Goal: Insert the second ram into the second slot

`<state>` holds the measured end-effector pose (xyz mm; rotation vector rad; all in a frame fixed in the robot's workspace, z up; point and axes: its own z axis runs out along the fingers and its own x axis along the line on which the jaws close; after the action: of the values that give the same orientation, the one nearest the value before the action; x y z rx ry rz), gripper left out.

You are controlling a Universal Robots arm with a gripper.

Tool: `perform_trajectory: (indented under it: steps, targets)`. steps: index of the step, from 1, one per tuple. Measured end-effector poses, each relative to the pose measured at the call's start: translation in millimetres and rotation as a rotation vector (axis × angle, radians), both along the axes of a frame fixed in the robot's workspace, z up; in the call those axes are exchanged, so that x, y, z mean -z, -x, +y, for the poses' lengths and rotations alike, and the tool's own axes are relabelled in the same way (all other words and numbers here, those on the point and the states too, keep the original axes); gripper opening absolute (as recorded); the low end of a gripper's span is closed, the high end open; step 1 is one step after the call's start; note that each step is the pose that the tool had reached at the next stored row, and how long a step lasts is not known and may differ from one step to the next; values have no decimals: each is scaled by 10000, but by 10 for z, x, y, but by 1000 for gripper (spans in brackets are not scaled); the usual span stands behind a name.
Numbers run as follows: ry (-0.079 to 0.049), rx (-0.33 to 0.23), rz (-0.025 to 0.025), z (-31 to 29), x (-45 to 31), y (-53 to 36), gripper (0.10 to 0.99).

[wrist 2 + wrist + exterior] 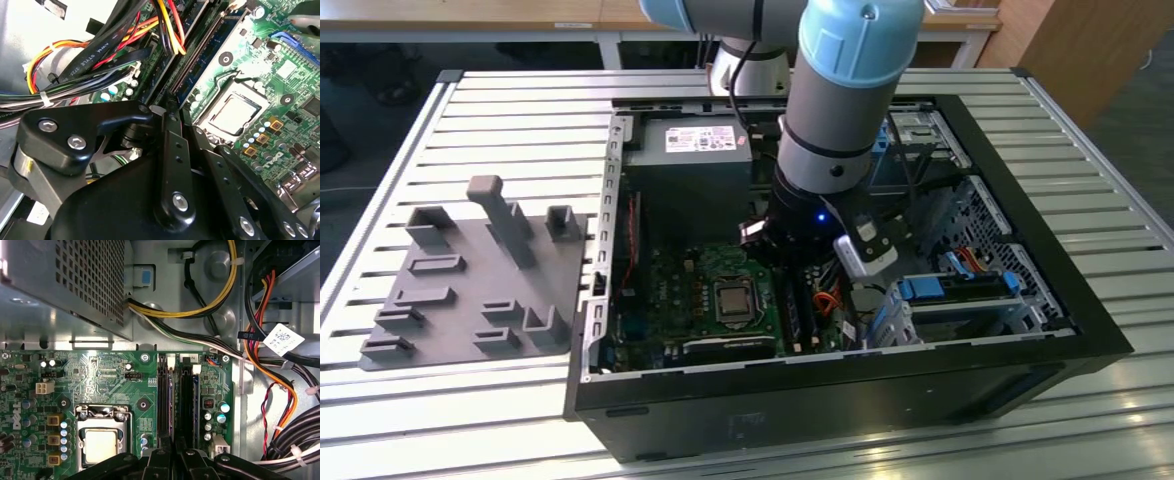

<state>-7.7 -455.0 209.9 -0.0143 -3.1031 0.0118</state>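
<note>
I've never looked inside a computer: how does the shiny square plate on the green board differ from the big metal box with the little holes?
The square plate is small, flat and smooth; the perforated box is far bigger and full of holes. The plate lies framed on the green board; the box sits off the board's edge. Both are silvery metal inside the case.

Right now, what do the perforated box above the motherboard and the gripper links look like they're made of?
The perforated box looks like bare sheet metal: dull grey with punched vent holes. The gripper links look like black-coated metal or hard plastic, I can't tell which: smooth, semi-gloss, joined by shiny pins.
</note>
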Motion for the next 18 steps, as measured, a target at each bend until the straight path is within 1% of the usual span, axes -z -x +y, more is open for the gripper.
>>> perform_trajectory:
  steps: [8, 13, 15, 16, 18]
  targets:
    - [-23, 0, 0, 1, 38, 1, 141]
    - [-37, 1, -2, 1, 40, 0, 141]
    - [-41, 0, 0, 1, 40, 0, 153]
    - [-43, 0, -1, 1, 40, 0, 216]
    - [-42, 0, -1, 1, 29, 0, 216]
